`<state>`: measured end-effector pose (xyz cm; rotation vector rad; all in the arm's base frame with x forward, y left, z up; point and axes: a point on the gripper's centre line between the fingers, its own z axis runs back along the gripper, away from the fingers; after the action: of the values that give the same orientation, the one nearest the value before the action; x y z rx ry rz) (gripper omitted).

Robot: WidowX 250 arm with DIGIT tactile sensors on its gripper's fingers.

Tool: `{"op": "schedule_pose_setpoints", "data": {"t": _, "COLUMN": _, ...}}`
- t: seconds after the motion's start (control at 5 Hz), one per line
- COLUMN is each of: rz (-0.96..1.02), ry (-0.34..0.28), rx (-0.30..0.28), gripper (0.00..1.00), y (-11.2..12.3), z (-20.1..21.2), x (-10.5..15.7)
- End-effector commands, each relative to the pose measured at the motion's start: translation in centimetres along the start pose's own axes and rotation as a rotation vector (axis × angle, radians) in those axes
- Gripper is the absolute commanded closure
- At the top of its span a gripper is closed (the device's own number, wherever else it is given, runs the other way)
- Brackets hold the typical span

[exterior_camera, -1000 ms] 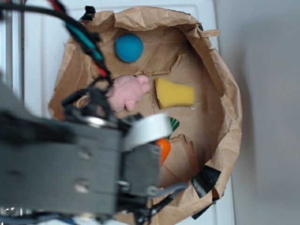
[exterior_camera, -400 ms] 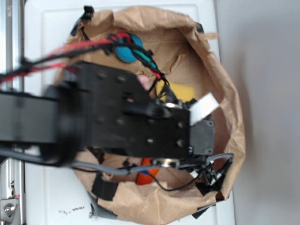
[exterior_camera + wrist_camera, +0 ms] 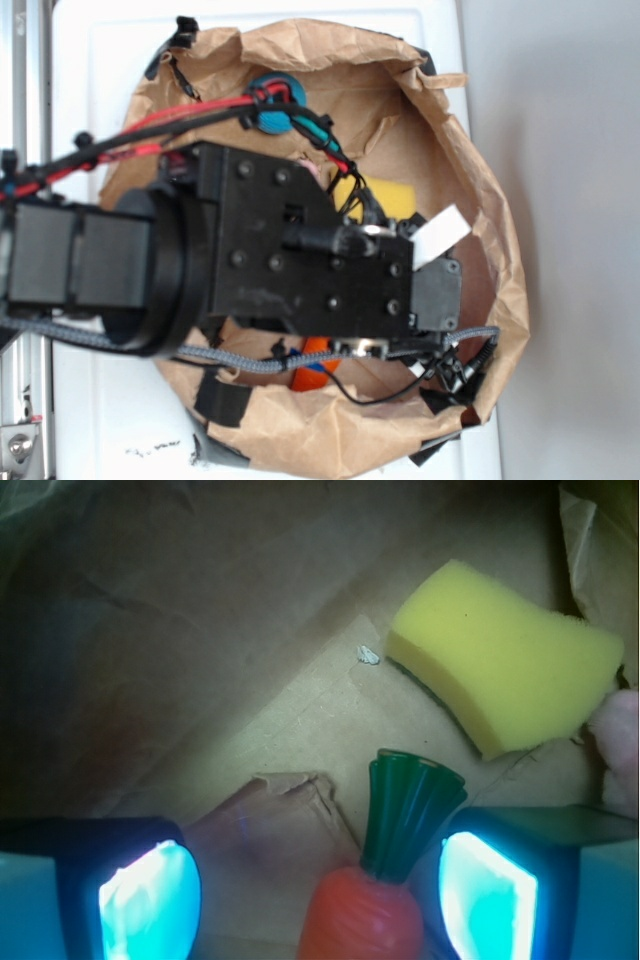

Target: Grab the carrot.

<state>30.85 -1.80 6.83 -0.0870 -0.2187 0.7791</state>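
since the arm swung from the bag's 8 o'clock edge to over its middle, your gripper (image 3: 315, 885) now straddles the carrot (image 3: 385, 875): jaws spread, nothing held, pads either side of its green top, the right-hand one closer. carrot lies at 6 o'clock of the paper bag (image 3: 490, 200), mostly hidden under the arm. yellow sponge (image 3: 505, 660) sits at 1 o'clock in the wrist view, pink plush (image 3: 620, 745) at 3, both apart. a raised cardboard flap (image 3: 285, 800) at 7 o'clock could catch the left pad.

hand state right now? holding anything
Hand: open, holding nothing; the carrot sits between its fingers, nearer the right one.
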Motion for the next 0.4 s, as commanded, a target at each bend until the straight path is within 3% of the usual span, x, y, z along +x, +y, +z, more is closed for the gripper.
{"op": "schedule_pose_setpoints", "data": {"t": 0.0, "rz": -0.009, "ry": -0.074, "rx": 0.01, "gripper": 0.0, "y": 0.9, "z": 1.1, "x": 0.1}}
{"op": "schedule_pose_setpoints", "data": {"t": 0.2, "rz": 0.011, "ry": -0.12, "rx": 0.018, "gripper": 0.0, "y": 1.5, "z": -0.5, "x": -1.4}}
